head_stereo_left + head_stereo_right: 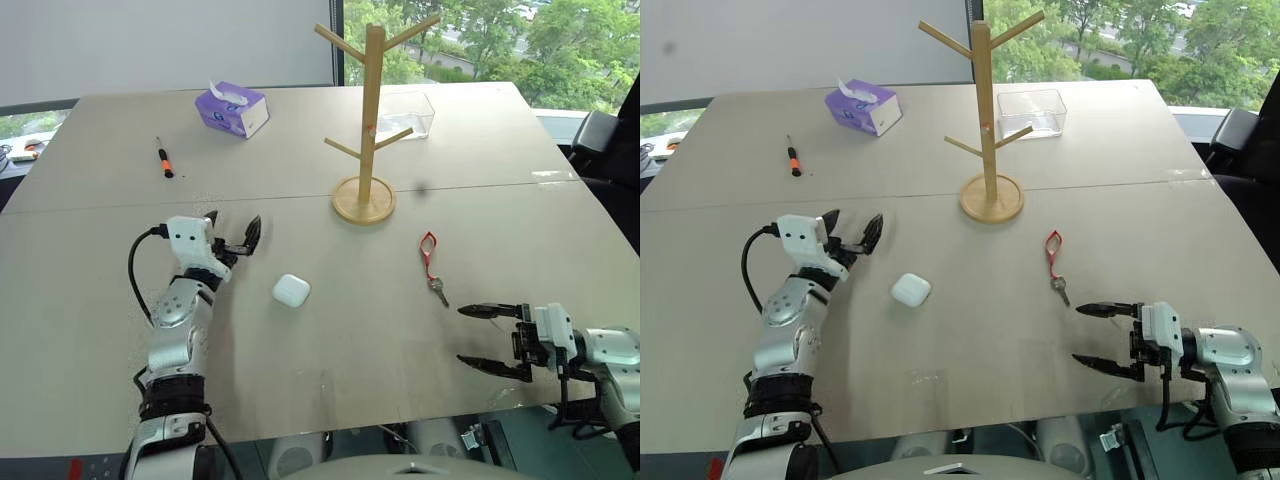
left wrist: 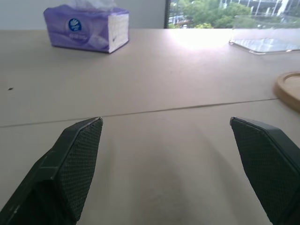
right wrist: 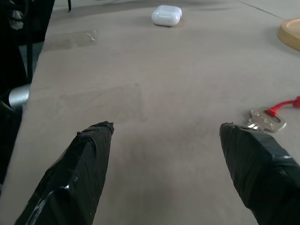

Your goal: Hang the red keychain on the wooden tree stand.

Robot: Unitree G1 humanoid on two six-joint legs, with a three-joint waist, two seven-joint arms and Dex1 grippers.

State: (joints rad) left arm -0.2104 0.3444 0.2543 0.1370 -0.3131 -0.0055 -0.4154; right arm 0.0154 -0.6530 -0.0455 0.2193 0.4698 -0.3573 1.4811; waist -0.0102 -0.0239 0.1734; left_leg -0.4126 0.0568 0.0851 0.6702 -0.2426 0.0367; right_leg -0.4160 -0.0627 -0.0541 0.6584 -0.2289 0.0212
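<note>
We see the red keychain (image 1: 430,256) lying flat on the table (image 1: 330,350), near the wooden tree stand (image 1: 368,120), on the robot's side of its round base and a little to the right. Our right gripper (image 1: 490,340) hangs spread wide and empty beside the key end; our left gripper (image 1: 236,236) also gapes empty, well left of the stand. We judge the strap light and limp, the key stiff, so pinching the strap near the key keeps the loop free for a peg.

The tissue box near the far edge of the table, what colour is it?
Purple with white sides; the tissue box shows best in the left wrist view.
</note>
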